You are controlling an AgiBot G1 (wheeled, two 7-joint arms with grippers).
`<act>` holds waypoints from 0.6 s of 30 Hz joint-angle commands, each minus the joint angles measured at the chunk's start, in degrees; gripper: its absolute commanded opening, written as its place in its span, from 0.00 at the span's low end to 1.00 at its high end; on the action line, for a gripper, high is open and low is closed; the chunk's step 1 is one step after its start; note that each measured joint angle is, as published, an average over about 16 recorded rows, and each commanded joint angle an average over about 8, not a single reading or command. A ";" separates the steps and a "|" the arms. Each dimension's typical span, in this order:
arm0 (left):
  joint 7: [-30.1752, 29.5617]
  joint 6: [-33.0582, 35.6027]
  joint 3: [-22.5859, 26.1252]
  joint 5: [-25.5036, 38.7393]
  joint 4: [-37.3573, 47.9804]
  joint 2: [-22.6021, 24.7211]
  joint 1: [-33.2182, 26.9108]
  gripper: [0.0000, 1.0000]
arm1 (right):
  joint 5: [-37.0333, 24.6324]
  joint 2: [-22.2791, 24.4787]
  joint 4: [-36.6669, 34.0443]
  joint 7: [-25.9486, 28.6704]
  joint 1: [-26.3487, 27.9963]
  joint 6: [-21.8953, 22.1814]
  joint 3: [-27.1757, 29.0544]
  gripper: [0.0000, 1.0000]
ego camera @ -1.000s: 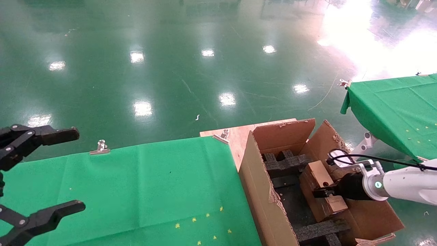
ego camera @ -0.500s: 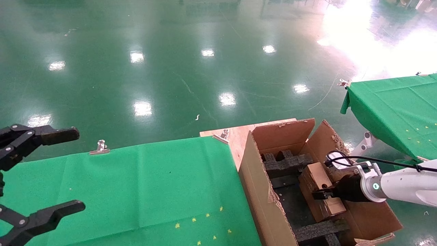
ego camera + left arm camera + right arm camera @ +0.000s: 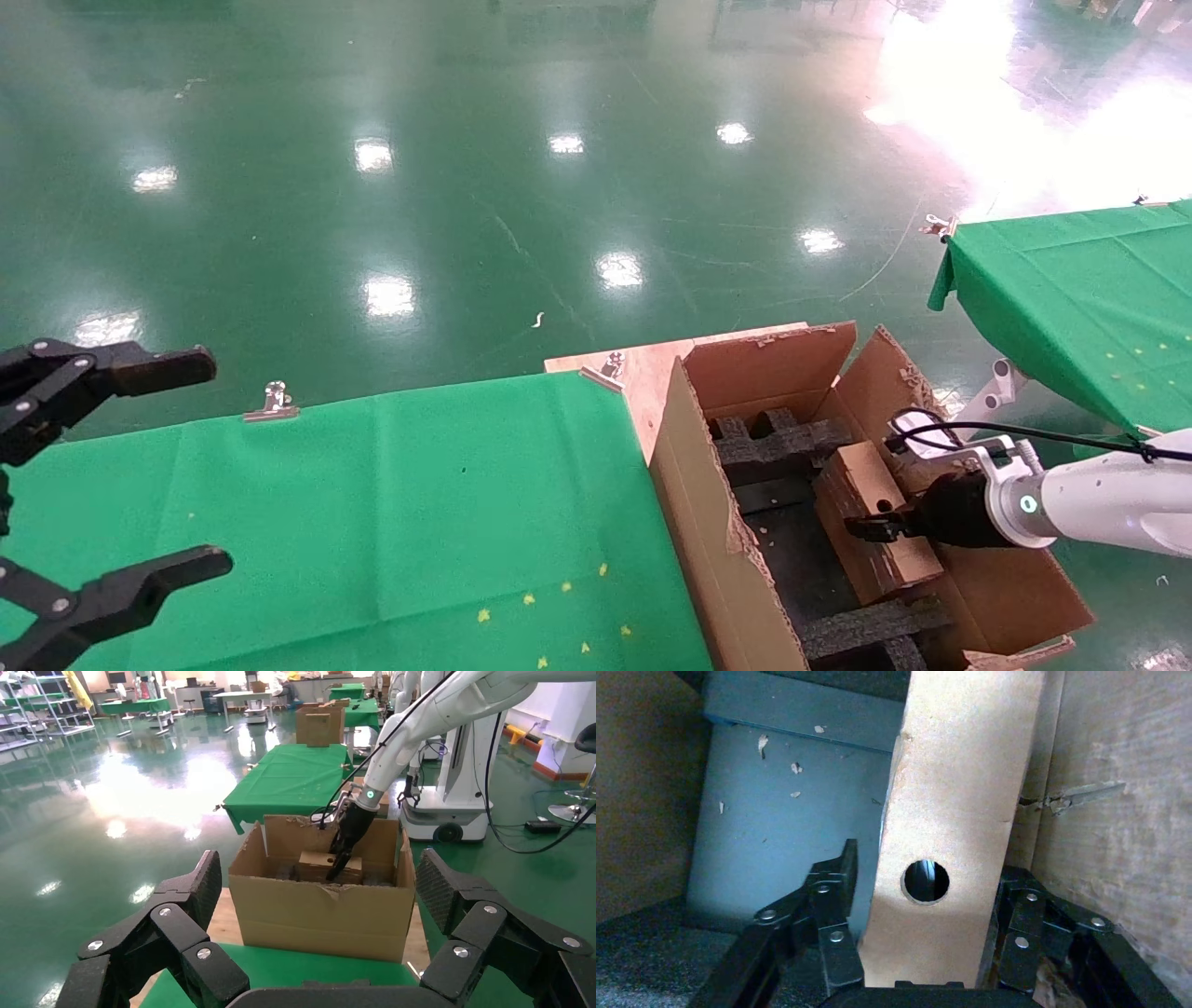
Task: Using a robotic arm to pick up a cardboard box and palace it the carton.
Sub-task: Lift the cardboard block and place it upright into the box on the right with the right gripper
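Between the right gripper's fingers sits the box, on edge inside the carton as they open — the placing step. Next, likely: finish the release, then lift the gripper clear. The left gripper hangs spread, well apart.

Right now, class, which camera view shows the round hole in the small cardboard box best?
The right wrist view: the round hole sits centred on the cardboard box between the right gripper fingers. The head view shows it as a small dark dot on the box's top face. The left wrist view shows the box inside the carton, no hole visible.
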 commanded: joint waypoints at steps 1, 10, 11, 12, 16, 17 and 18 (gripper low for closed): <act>0.00 0.00 0.00 0.00 0.00 0.00 0.00 1.00 | -0.22 0.17 0.36 0.13 0.37 -0.03 -0.09 1.00; 0.00 0.00 0.00 0.00 0.00 0.00 0.00 1.00 | -2.04 1.69 3.05 1.60 3.84 0.34 -0.59 1.00; 0.00 0.00 0.00 0.00 0.00 0.00 0.00 1.00 | -2.27 1.89 3.43 1.83 4.37 0.40 -0.63 1.00; 0.00 0.00 0.00 0.00 0.00 0.00 0.00 1.00 | -2.50 2.08 3.82 2.03 4.92 0.50 -0.65 1.00; 0.00 0.00 0.00 0.00 0.00 0.00 0.00 1.00 | -3.57 2.98 5.75 2.78 7.49 0.92 -0.64 1.00; 0.00 0.00 0.01 0.00 0.00 0.00 0.00 1.00 | -3.86 3.23 6.33 2.95 8.22 0.99 -0.62 1.00; 0.00 0.00 0.01 0.00 0.00 0.00 0.00 1.00 | -4.15 3.49 6.93 3.10 8.97 1.07 -0.58 1.00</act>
